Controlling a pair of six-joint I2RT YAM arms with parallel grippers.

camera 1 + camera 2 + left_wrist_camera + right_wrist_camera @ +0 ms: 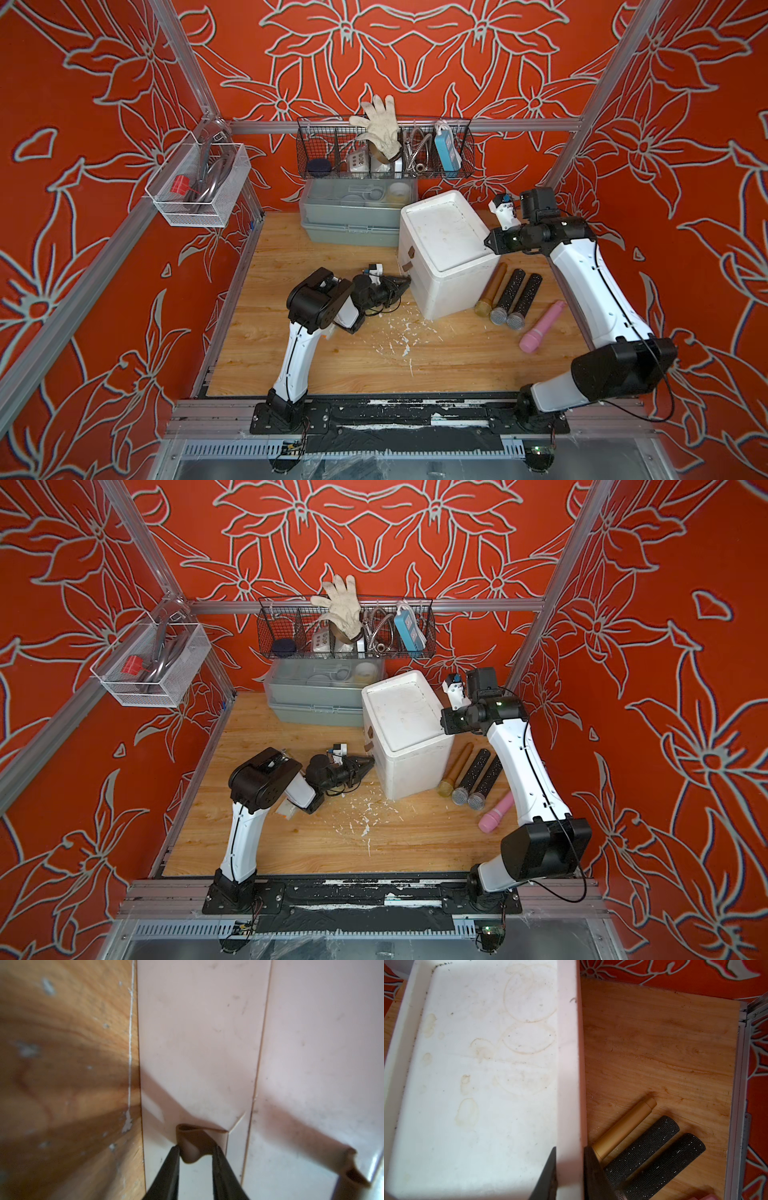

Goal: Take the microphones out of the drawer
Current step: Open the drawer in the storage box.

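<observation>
The microphone, not visible, is presumed inside the closed drawer cabinet (440,237); the left hand (196,1148), at the cabinet front, is closing on the lowest pull tab (193,1136), pull axis straight outward, while the right hand (570,1149) clamps the cabinet's top rim.

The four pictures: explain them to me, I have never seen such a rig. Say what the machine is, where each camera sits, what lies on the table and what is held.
The machine is two robot arms bolted to a wooden table, each ending in a two-fingered gripper. Two pictures look down from two overhead cameras; two come from cameras on the wrists. On the table stand a white drawer cabinet and a grey bin; beside the cabinet lie a gold microphone, two black microphones and a pink microphone. The left gripper is closing on a brown pull tab on a drawer front. The right gripper clamps the cabinet's raised top rim.
</observation>
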